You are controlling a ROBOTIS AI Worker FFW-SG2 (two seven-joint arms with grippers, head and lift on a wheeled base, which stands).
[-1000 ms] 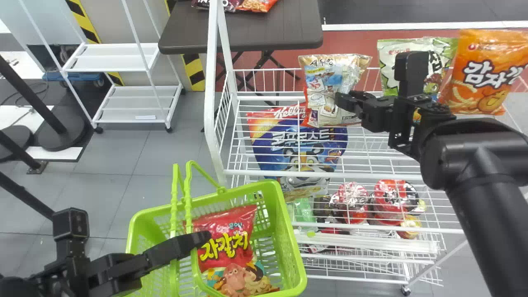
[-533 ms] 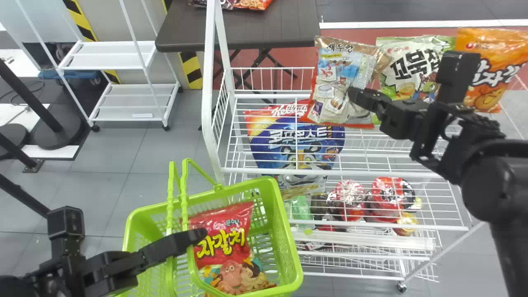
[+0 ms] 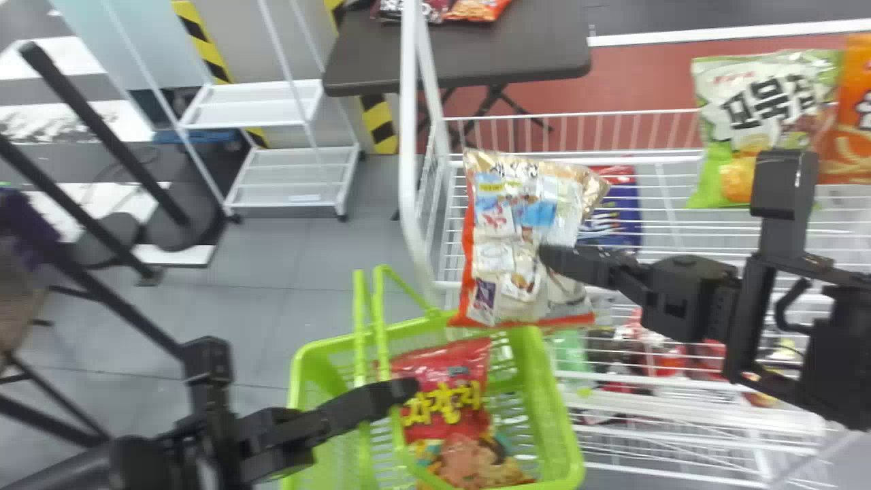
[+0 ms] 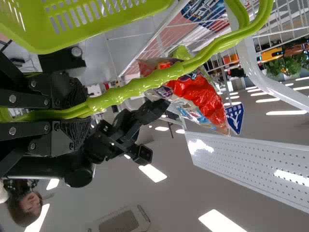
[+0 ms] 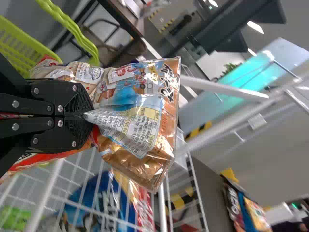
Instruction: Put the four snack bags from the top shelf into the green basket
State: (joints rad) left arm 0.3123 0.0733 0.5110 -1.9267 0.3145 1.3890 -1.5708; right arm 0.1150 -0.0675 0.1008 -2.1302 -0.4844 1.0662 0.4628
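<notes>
In the head view, the right gripper (image 3: 548, 255) is shut on the beige bag (image 3: 507, 245), whose lower edge overlaps the far rim of the basket (image 3: 552, 401); whether it clears that rim in height, I cannot tell. The red bag (image 3: 442, 391) is already inside, while the white-and-green bag (image 3: 755, 102) and the orange bag (image 3: 856, 129) are at the shelf (image 3: 599, 160). The job looks about one bag in, with the second on its way. To do this step well, bring the beige bag past the rim toward the robot, keep it to the right of the handles (image 3: 362, 327), and lower it before letting go. Dropped from here, it could catch on the rim or tip back toward the shelf. Settling it beside the red bag, rather than on top, should save room for the other two.

In the left wrist view, the left gripper (image 4: 75, 116) is closed around the handles. Keeping that grip firm and still should steady the basket if the bag brushes it.

In the right wrist view, the fingers pinch a fold of the wrapper and the bag spreads out around them. It may swing or crumple, so a slow descent and a clean, wide release are wise
</notes>
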